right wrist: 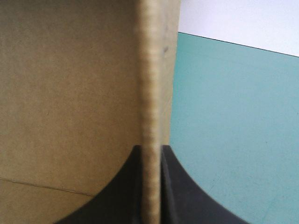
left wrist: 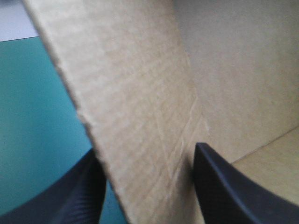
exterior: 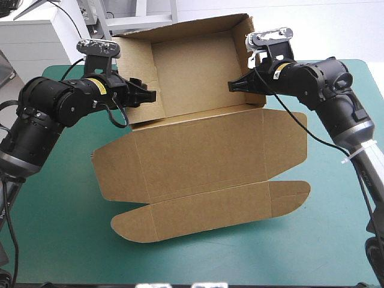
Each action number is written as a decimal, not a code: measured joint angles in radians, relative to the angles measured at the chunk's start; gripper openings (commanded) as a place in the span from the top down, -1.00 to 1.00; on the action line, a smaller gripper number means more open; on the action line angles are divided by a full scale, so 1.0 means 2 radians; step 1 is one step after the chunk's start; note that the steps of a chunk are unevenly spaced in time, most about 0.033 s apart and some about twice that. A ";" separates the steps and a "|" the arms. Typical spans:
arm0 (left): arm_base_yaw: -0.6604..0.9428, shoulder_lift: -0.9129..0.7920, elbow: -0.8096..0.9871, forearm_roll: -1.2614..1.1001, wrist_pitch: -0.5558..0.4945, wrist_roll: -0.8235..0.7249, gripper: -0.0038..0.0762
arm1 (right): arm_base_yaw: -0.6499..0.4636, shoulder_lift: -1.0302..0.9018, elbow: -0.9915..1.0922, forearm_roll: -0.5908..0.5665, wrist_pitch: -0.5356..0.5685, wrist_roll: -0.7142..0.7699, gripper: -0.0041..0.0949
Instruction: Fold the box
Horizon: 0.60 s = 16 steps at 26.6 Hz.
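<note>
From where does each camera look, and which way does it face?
High view: above and behind the robot, looking down at the box on the teal-green cover; both arms show.
Left wrist view: above that wrist, looking along the left end effector, fingers apart astride a raised wall.
Right wrist view: likewise; the right end effector is shut on the opposite wall's edge.
All share the box and cover.
</note>
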 measured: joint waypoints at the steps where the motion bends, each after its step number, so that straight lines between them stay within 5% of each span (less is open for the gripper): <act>1: 0.000 0.000 0.000 0.004 0.000 -0.004 0.47 | 0.000 0.000 0.000 0.000 0.000 0.000 0.95; 6: 0.000 0.000 0.000 0.021 0.002 -0.013 0.90 | 0.000 0.000 0.000 -0.001 0.000 -0.006 0.95; 16: 0.001 0.006 0.000 0.021 0.014 -0.012 0.92 | 0.001 0.000 0.000 -0.015 0.034 -0.021 0.95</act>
